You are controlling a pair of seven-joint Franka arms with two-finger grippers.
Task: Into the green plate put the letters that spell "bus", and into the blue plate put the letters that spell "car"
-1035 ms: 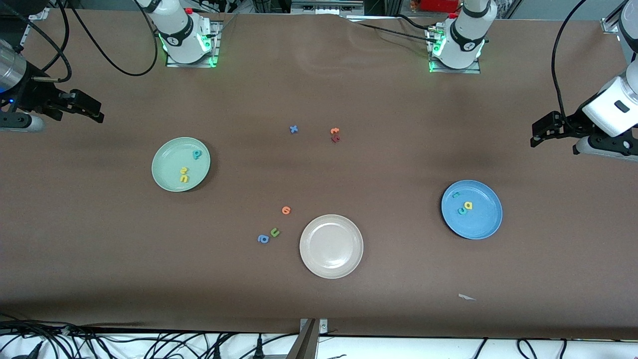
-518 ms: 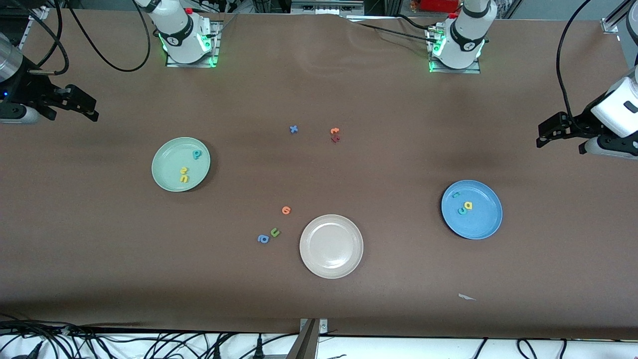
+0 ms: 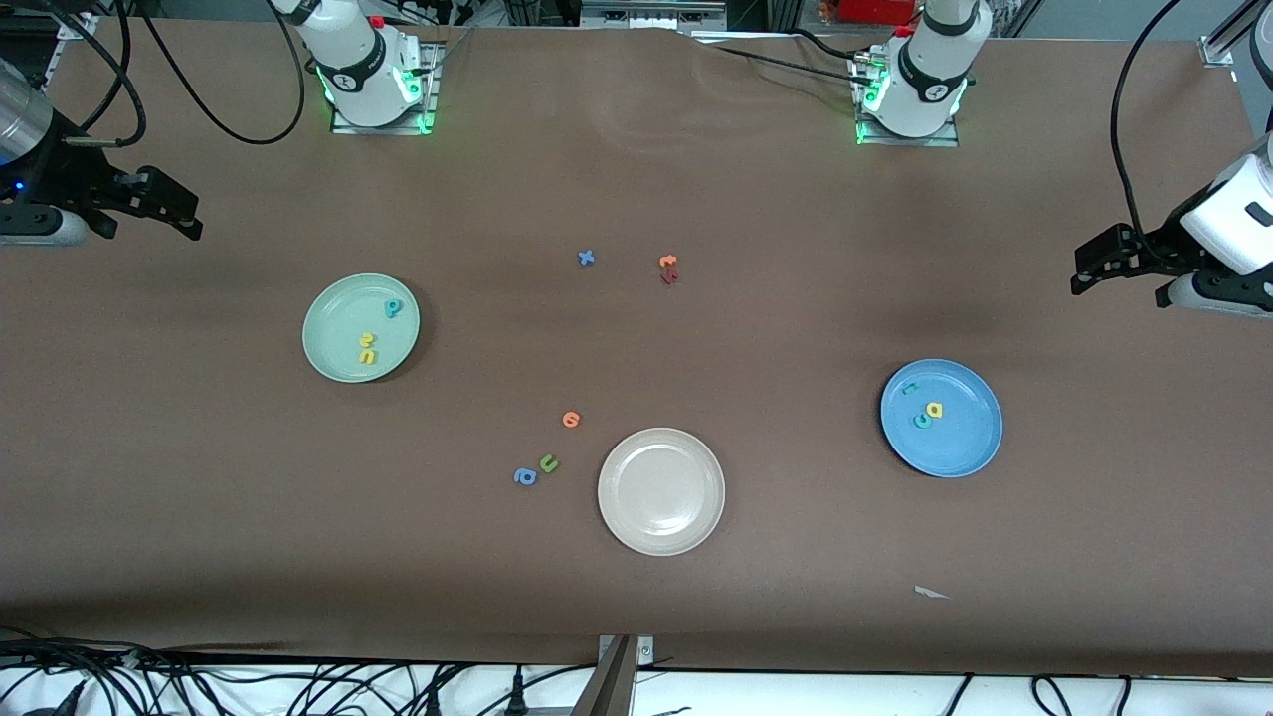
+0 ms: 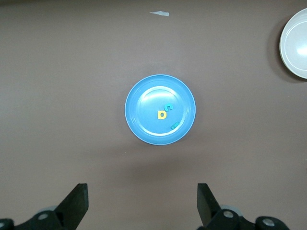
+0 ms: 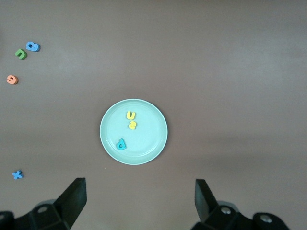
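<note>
Both my grippers hang wide open and empty: left gripper up over the blue plate holding c, a, r, right gripper over the green plate holding b, u, s. Looks like some letters are still loose on the table.

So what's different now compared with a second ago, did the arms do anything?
Both arms barely moved: the right gripper and the left gripper, both open and empty. Nothing was picked up or dropped. The green plate keeps its b, u and s, the blue plate its c, a and r, and the loose letters and cream plate stayed put.
</note>
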